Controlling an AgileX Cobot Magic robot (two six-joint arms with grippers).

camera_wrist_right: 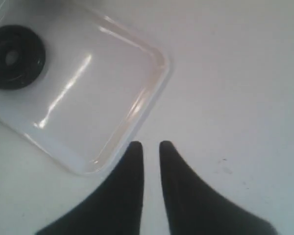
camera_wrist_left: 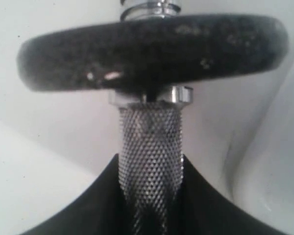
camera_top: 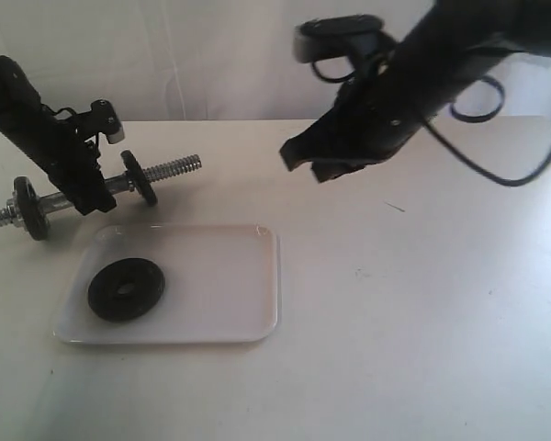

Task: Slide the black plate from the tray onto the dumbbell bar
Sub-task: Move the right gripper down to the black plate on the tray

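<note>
Left gripper [camera_top: 87, 193] clamps slim chrome dumbbell bar [camera_top: 170, 169]; round black plate [camera_top: 126, 290] lies in translucent white tray [camera_top: 266, 276]. Right gripper [camera_top: 305, 163] hovers empty, jaws barely parted — that narrow, it could skid off the disc

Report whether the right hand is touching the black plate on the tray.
Apart. In the right wrist view the right hand hangs outside the tray, and the black plate lies well away inside it.
</note>
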